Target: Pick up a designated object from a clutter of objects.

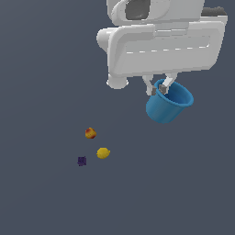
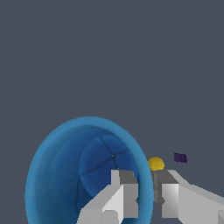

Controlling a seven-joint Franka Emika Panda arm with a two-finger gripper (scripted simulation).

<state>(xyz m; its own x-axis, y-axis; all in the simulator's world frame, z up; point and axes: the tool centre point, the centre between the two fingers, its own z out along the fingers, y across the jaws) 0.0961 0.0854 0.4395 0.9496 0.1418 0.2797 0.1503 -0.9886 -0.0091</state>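
Observation:
The bright blue cup [image 1: 168,104] hangs tilted in the air on the exterior view's right, well above the floor. My gripper [image 1: 159,90] is shut on its rim, one finger inside and one outside. In the wrist view the cup [image 2: 74,175] shows its open mouth and inner bottom, with my gripper [image 2: 146,192] pinching the rim wall. The rest of the clutter lies apart on the floor: a red-and-yellow round fruit [image 1: 90,133], a yellow lemon [image 1: 103,153] and a tiny dark purple cube [image 1: 81,161].
In the wrist view the lemon [image 2: 155,164] and the purple cube [image 2: 180,158] show beyond my fingers. The flat grey floor [image 1: 46,69] spreads all around. The white arm body [image 1: 160,41] fills the upper part of the exterior view.

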